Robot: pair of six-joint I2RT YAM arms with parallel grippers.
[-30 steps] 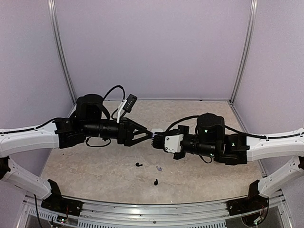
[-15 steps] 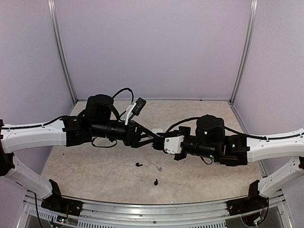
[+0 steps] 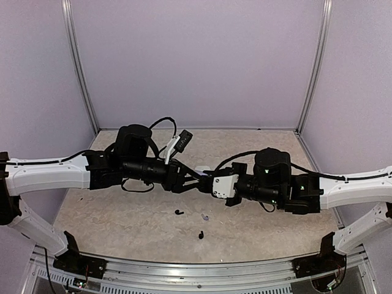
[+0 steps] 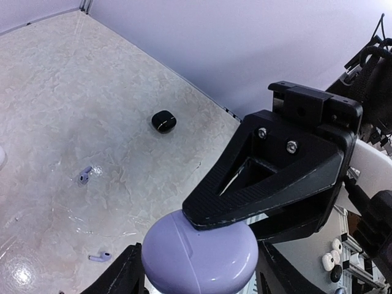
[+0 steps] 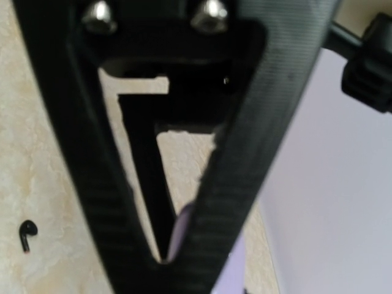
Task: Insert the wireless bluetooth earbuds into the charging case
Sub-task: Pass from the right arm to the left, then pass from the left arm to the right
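Left gripper [image 3: 195,176] has come in, clasping the case [image 4: 199,263] that right gripper [image 3: 204,181] pinches; earbuds [image 4: 84,176] still lie loose below it

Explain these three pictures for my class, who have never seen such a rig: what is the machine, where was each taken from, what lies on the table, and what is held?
The machine is a left arm and a right arm bolted to a table, each ending in a two-finger gripper. One picture looks down on both from above; the other two come from cameras on the wrists. The right gripper holds a lavender charging case; the left gripper is closing around it, though whether it clamps is unclear. On the table lie a black earbud, a second black earbud, a lavender earbud, a second lavender earbud and a black case.
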